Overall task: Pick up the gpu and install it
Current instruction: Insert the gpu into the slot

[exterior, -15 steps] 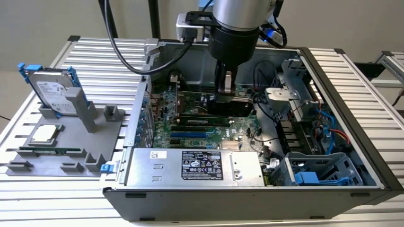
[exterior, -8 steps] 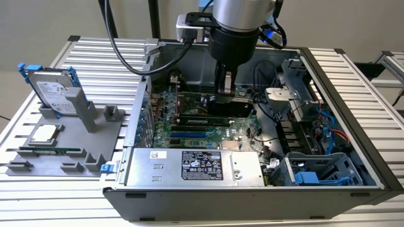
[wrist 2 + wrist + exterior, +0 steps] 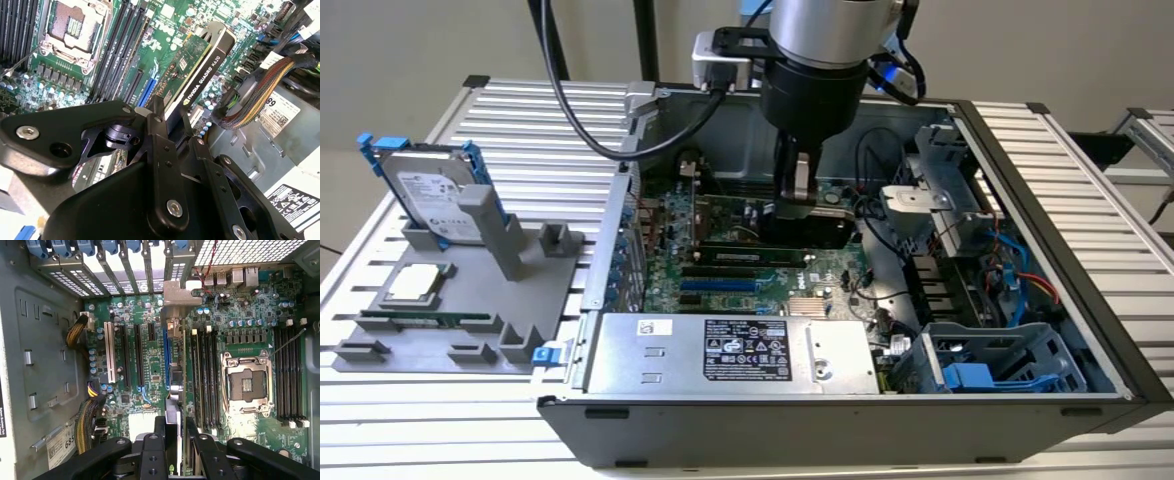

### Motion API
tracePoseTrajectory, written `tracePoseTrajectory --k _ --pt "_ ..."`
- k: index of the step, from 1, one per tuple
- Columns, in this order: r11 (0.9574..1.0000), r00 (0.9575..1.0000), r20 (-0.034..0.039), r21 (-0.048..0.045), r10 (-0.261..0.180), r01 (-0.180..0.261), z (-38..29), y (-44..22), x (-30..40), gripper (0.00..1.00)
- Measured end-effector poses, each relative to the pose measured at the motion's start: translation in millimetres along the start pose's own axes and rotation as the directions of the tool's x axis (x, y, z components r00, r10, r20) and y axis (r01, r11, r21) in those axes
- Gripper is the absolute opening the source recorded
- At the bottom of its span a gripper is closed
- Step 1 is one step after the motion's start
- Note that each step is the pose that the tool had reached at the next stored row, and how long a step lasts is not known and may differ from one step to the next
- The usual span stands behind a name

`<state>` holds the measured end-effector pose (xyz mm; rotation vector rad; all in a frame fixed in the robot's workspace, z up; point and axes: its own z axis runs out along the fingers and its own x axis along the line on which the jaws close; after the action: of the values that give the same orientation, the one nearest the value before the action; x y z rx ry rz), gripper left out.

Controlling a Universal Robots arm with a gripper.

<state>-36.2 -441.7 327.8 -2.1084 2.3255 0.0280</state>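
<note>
Black gripper [image 3: 167,117] linkages (silver screws), grey-and-black arm [image 3: 821,60]

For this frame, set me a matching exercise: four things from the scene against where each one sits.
Things:
1. flat green GPU card with black cooler
2. silver hard drive with blue rails
3. silver square processor chip
4. empty metal-framed processor socket

Places:
A. flat on the grey fixture outside the case
B. on the motherboard between memory slots
C. in the black hand, above the motherboard
D. upright in the grey fixture

Pairs: 1-C, 2-D, 3-A, 4-B
</note>
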Motion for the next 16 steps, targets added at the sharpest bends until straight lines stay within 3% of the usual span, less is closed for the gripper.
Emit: tracePoseTrajectory --k 7,16 --pt "1.0000 1.0000 0.0005 -0.0002 -0.006 0.006 2.3 0.1 0.0 0.00" --pt "0.9999 0.9999 0.0005 -0.0003 -0.012 0.012 11.3 5.0 0.7 0.00"
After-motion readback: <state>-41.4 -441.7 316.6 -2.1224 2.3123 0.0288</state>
